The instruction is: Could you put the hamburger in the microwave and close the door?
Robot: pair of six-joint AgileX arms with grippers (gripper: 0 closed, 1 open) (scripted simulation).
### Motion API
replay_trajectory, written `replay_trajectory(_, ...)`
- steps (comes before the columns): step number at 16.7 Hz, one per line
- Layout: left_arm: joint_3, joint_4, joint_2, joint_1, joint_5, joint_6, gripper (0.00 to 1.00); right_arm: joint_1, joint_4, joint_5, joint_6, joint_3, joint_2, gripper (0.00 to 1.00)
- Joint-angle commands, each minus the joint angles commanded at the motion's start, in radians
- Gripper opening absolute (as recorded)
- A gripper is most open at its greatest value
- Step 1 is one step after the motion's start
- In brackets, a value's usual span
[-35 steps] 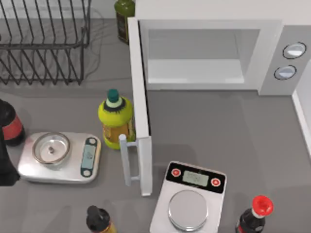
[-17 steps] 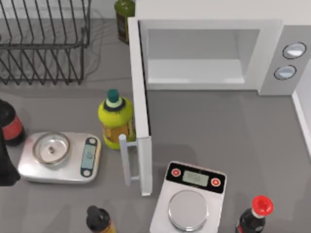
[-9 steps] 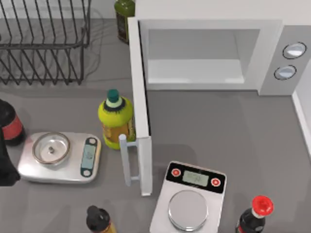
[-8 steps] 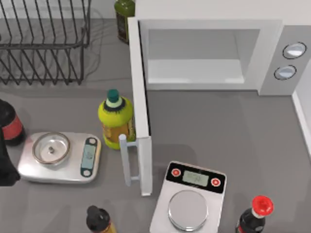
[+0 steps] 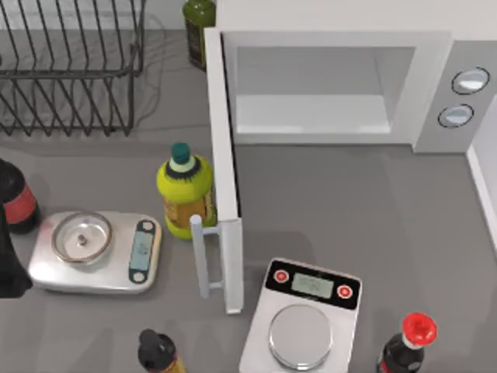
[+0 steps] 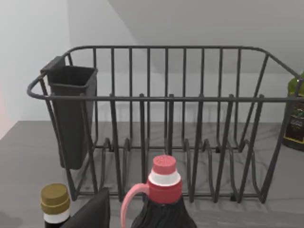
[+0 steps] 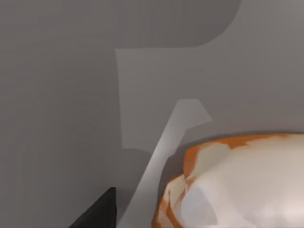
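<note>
Here | hamburger [image 7: 237, 185]: cream-white, orange-edged | microwave [image 5: 326, 85] door [image 5: 221, 171] open | fingers' state: cannot tell

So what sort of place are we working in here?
Most likely a simulated kitchen counter: a grey table with a microwave, a wire dish rack and two kitchen scales, plus bottles.

left arm [image 5: 9, 256]: parked, table's left edge | right pincer fingertip [image 7: 97, 211]: low over table

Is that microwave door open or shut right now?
Open. In the top view the door stands swung out from the microwave, edge-on toward the camera, leaving the pale cavity exposed; nothing lies on the visible cavity floor.
</note>
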Motion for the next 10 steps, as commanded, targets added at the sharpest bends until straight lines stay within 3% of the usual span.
replay_trajectory(4, 0.000, 0.000, 0.000, 0.000, 0.000, 0.000, 1.00, 0.000, 0.000, 0.000, 0.000, 0.000, 0.000, 0.02)
replay_trajectory(10, 0.000, 0.000, 0.000, 0.000, 0.000, 0.000, 1.00, 0.000, 0.000, 0.000, 0.000, 0.000, 0.000, 0.00)
